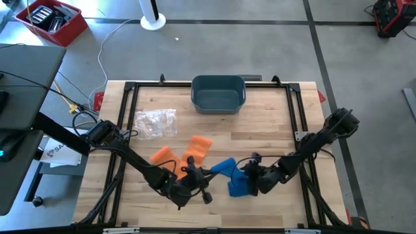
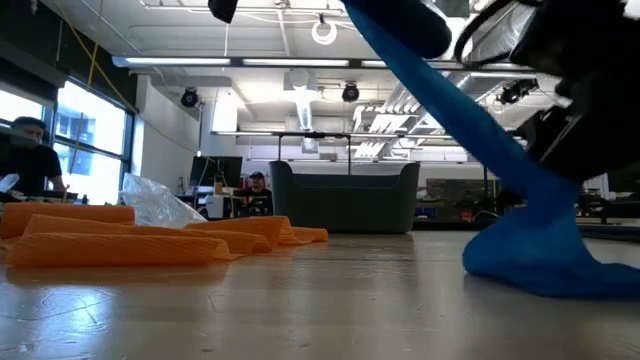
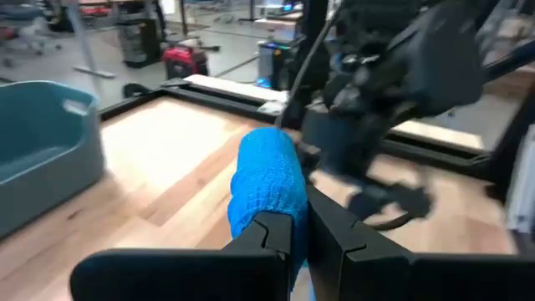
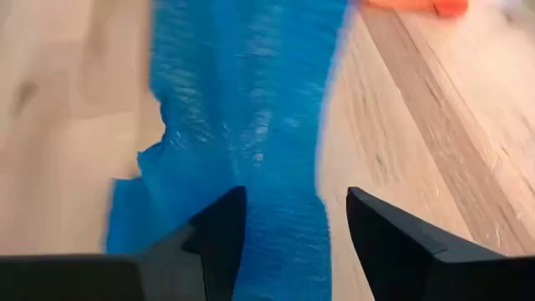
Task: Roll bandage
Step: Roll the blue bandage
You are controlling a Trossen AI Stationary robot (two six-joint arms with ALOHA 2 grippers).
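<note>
1. The wooden table (image 1: 260, 123) is filling most of the floor in front of me, with a black frame running around its edge.
2. The left arm is reaching in from the left side and stretching across the near part of the table; the right arm is coming in from the right, bending down toward the same spot.
3. A grey-blue bin (image 1: 218, 93) is sitting at the far edge of the table, in the middle, well apart from both grippers.
4. A crumpled clear plastic bag (image 1: 155, 123) is lying on the left half of the table, near the orange bandages (image 1: 188, 153), which are resting as flat strips between the bag and the near edge.
5. The blue bandage (image 1: 233, 177) is lying on the near middle of the table, partly bunched on the wood beside the right gripper and partly rising as a strip toward the left gripper.
6. The left gripper (image 3: 303, 232) is hovering above the wood with its fingers pinched together on the end of the blue bandage, holding that end off the table.
7. The right gripper (image 4: 291, 219) is pointing down over the bunched part of the blue bandage, its fingers (image 4: 224, 227) standing apart with the cloth showing between them, not clamping it.
</note>
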